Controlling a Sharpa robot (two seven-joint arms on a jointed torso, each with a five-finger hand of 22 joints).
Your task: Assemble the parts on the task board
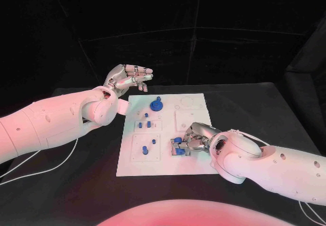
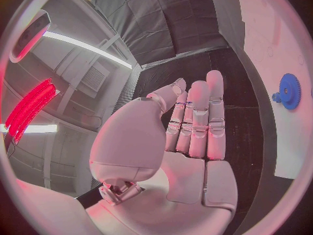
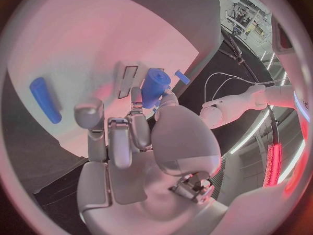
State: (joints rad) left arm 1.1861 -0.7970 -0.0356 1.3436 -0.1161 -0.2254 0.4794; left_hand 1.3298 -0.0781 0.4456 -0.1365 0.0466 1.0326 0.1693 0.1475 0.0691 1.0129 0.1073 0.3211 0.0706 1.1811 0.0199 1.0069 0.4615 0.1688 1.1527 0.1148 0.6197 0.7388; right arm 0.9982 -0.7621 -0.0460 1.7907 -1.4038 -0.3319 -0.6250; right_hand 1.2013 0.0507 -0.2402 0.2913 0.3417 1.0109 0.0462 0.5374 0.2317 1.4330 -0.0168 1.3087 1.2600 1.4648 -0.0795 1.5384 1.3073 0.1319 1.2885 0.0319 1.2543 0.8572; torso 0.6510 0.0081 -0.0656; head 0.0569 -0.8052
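You see the white task board (image 1: 136,162) lying mid-bench (image 1: 258,103); a blue gear (image 1: 158,104) stands near its far edge; small blue parts (image 1: 144,125) sit down its left side; your right robot hand (image 1: 187,140) hovers over the board's right side, fingers closed round a blue part (image 1: 177,140); your left robot hand (image 1: 129,77) hovers beyond the board's far left corner, fingers loosely curled, holding nothing.

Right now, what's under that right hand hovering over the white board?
The right hand holds a blue part over the task board; the right wrist view shows a short blue cylinder at its fingertips. The board directly beneath the palm is covered.
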